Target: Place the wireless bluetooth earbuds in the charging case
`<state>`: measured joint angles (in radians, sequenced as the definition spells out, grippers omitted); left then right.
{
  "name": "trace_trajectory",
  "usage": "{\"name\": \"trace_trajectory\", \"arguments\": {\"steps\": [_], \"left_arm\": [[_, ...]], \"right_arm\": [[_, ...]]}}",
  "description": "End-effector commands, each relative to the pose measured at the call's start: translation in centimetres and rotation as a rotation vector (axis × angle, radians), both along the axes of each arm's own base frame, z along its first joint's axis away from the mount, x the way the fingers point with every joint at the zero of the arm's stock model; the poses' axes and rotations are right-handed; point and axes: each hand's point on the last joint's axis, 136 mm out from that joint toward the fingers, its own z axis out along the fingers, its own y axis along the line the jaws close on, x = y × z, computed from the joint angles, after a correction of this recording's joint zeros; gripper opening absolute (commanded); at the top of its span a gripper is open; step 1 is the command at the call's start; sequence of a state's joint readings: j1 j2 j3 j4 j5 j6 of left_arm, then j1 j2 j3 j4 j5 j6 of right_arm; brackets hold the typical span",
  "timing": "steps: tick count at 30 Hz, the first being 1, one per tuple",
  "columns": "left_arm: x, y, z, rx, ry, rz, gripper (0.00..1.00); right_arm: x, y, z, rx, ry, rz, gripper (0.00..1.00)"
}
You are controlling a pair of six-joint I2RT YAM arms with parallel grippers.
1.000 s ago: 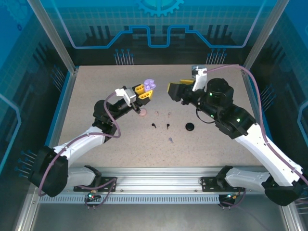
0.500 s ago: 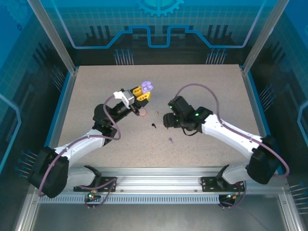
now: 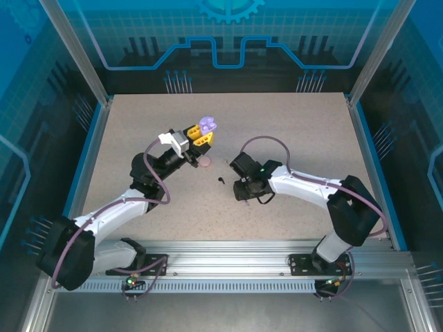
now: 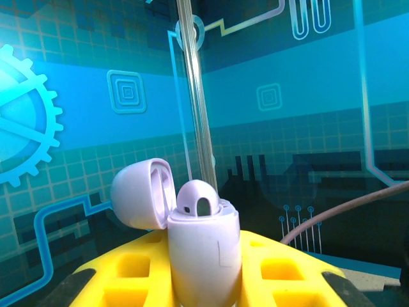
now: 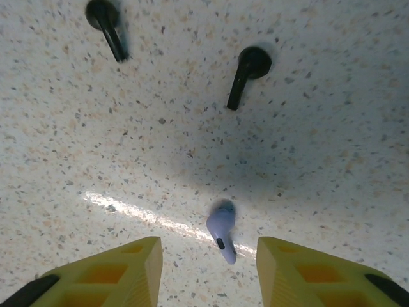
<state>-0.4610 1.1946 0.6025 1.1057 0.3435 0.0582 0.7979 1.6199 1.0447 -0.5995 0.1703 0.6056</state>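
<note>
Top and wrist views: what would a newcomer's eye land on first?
A lavender charging case, lid flipped open, stands upright clamped in the left gripper, left of the table's centre. In the right wrist view, the right gripper hovers with its yellow jaws open either side of a lavender earbud. The earbud lies on the speckled table, with two black earbuds lying beyond it.
</note>
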Motion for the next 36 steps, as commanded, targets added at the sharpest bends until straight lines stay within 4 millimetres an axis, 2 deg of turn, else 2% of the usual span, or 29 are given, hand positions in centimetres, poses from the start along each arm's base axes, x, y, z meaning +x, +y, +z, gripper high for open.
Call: {"name": "trace_trajectory", "arguments": {"steps": [1,5,15,36], "left_arm": [[-0.7,0.5,1.1,-0.032,-0.039,0.01,0.0],[-0.7,0.4,1.0,-0.031,-0.035,0.007,0.0],[-0.5,0.4,1.0,-0.033,-0.029,0.004,0.0],[-0.5,0.2,0.8,-0.031,-0.03,-0.003,0.0]], "right_arm": [[-0.9,0.5,-1.5,-0.018,0.044,0.044,0.41],[-1.1,0.1,-2.8,-0.048,0.064,0.039,0.39],[-1.2,0.2,-4.2,-0.07,0.086,0.04,0.36],[-1.3,-0.6,-5.9,-0.1,0.106,0.024,0.3]]}}
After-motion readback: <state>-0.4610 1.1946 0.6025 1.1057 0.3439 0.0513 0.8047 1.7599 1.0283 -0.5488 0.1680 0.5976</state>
